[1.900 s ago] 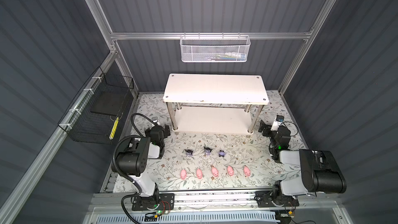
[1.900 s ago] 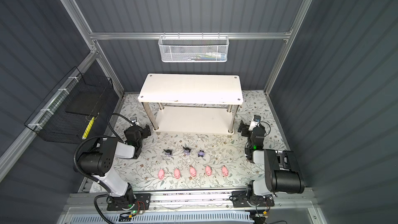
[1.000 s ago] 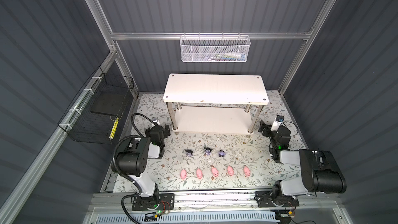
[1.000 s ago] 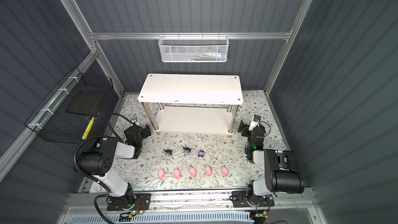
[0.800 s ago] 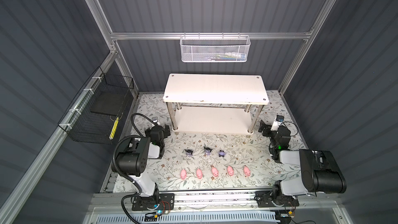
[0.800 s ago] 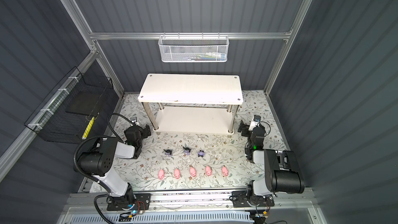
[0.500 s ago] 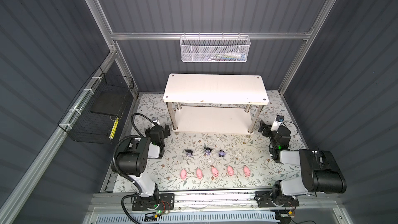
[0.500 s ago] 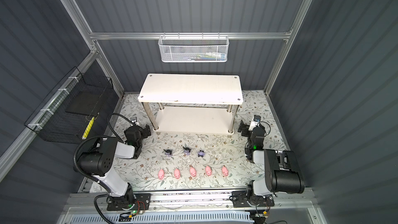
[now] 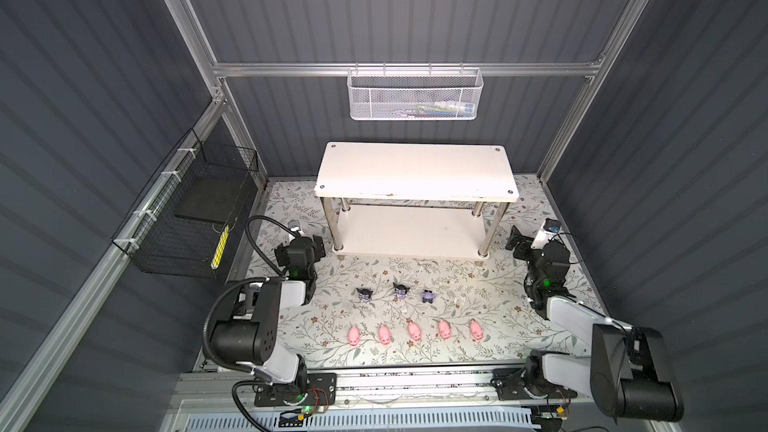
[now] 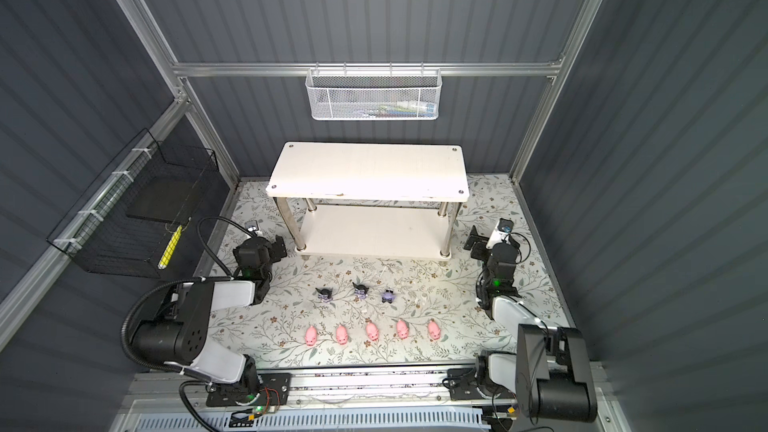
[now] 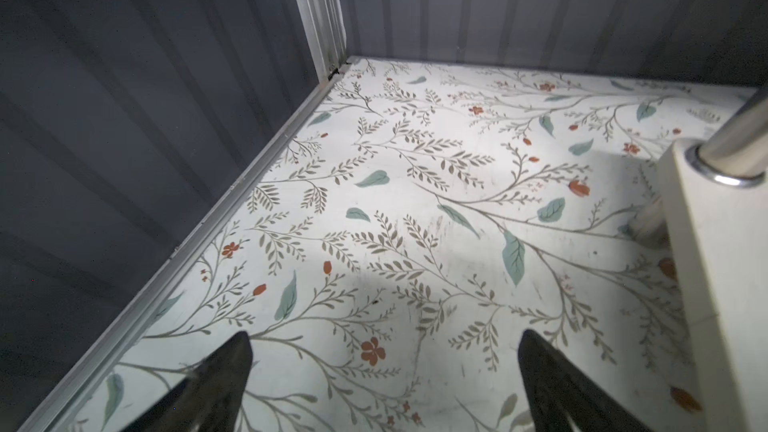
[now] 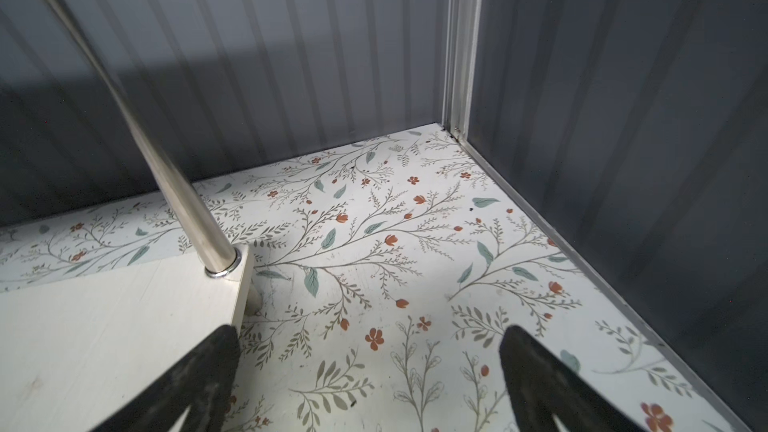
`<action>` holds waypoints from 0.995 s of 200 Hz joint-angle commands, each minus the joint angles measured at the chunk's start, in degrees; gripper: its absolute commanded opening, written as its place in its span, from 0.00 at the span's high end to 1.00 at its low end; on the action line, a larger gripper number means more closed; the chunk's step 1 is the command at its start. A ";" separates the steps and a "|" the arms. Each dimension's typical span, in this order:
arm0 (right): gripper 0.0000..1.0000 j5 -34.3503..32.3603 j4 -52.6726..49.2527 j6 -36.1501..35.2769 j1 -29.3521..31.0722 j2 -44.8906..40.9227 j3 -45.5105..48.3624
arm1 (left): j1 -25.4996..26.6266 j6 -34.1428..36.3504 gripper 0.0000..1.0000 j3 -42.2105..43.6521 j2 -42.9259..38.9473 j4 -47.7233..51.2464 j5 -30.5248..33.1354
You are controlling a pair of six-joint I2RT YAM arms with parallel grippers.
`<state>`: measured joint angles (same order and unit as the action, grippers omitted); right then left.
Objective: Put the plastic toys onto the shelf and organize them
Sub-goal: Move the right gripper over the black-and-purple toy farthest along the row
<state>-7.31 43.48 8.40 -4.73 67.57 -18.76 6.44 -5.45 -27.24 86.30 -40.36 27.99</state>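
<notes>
All the toys are down on the flowered mat (image 9: pixel 478 284), and none are on the shelf (image 9: pixel 415 168) yet. In both top views five pink pigs (image 9: pixel 413 331) stand in a row in the lower middle of the frame. Three dark figures (image 9: pixel 401 290) with pointy ears stand in a shorter row just above them, between the pigs and the shelf. The shelf sits in the middle of the frame, and both its white boards are bare.

I think these toys are very light and hard. The plastic looks smooth, so one could slip or pop out if I squeeze it badly. They would tip over easily too. I would pinch each one by its sides, low on the body, not by the ears or snout.

In the left wrist view the left gripper (image 11: pixel 384 336) has its fingers wide apart with only mat between them, so it holds nothing. In both top views it sits at the middle left, beside the shelf's lower left leg. The right gripper (image 12: pixel 370 332) is wide apart and empty too, at the middle right beside the shelf's lower right leg.

Both grippers are well apart from the toys, which lie lower in the frame and between them.
</notes>
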 commanded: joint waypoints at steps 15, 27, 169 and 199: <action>0.01 -5.09 -10.07 8.06 -0.01 -10.55 2.91 | 1.01 -7.58 0.01 -0.24 -9.00 14.58 5.59; 0.01 -5.44 -14.07 9.64 0.03 -14.36 3.42 | 1.59 -10.15 0.03 0.78 -12.72 18.33 5.67; 0.02 1.93 -54.44 17.25 12.62 -43.29 0.46 | 8.24 -23.25 0.08 2.90 -38.00 43.69 6.20; 0.02 -6.87 -58.85 16.87 25.80 -42.15 -1.55 | 8.24 -22.86 0.08 1.97 -35.92 42.33 5.90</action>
<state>-7.01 -8.91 25.06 13.74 24.82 -17.45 14.66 -27.11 -24.97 49.41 1.43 34.87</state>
